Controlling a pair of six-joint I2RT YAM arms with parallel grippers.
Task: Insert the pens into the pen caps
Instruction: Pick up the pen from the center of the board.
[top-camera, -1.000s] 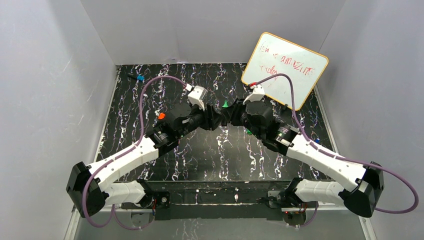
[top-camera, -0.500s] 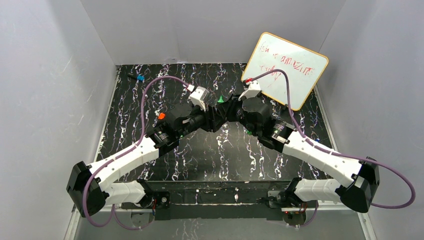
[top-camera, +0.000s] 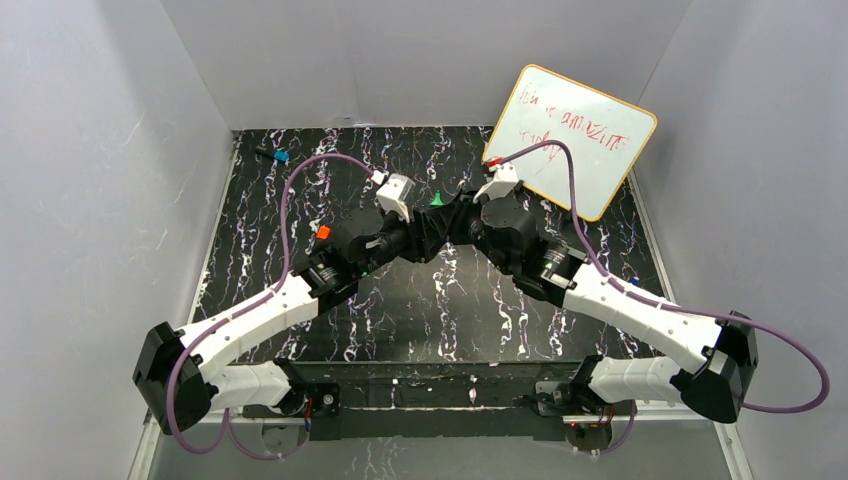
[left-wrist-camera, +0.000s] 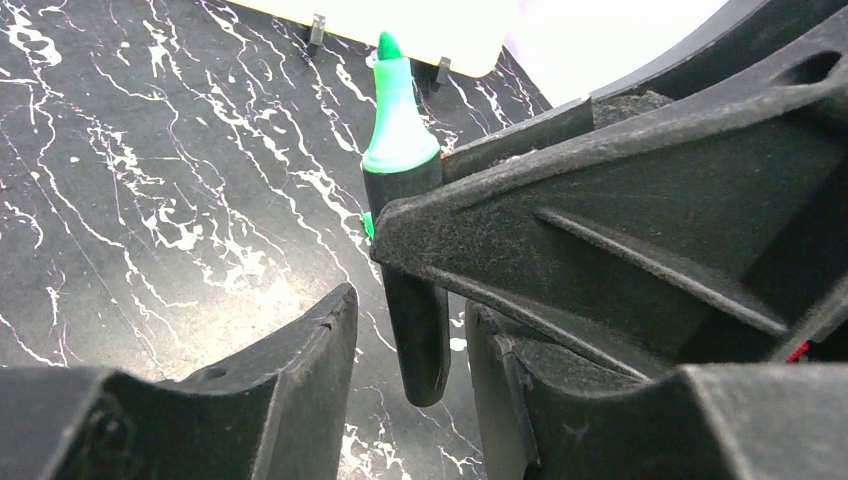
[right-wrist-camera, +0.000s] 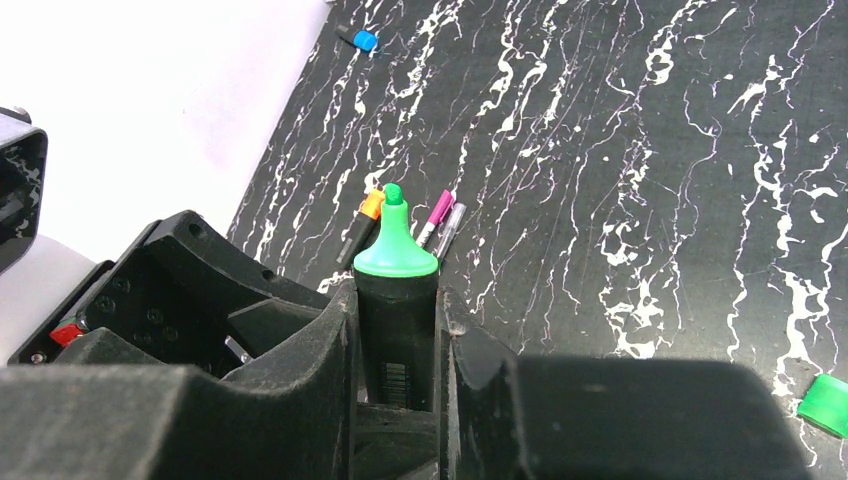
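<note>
A thick black marker with a green tip stands upright in my right gripper, which is shut on its barrel. In the top view the green tip pokes up where the two grippers meet. My left gripper is open, its fingers on either side of the marker's lower end, with a gap on the left. A green cap lies on the mat at the lower right of the right wrist view. An orange cap and a blue cap lie to the left.
A whiteboard leans at the back right. An orange-tipped marker, a magenta pen and a slim grey pen lie together on the black marbled mat. Grey walls enclose the mat.
My right gripper has shifted a little toward the back left, carrying the green-tipped marker. The left fingers have drawn slightly closer around its lower end.
</note>
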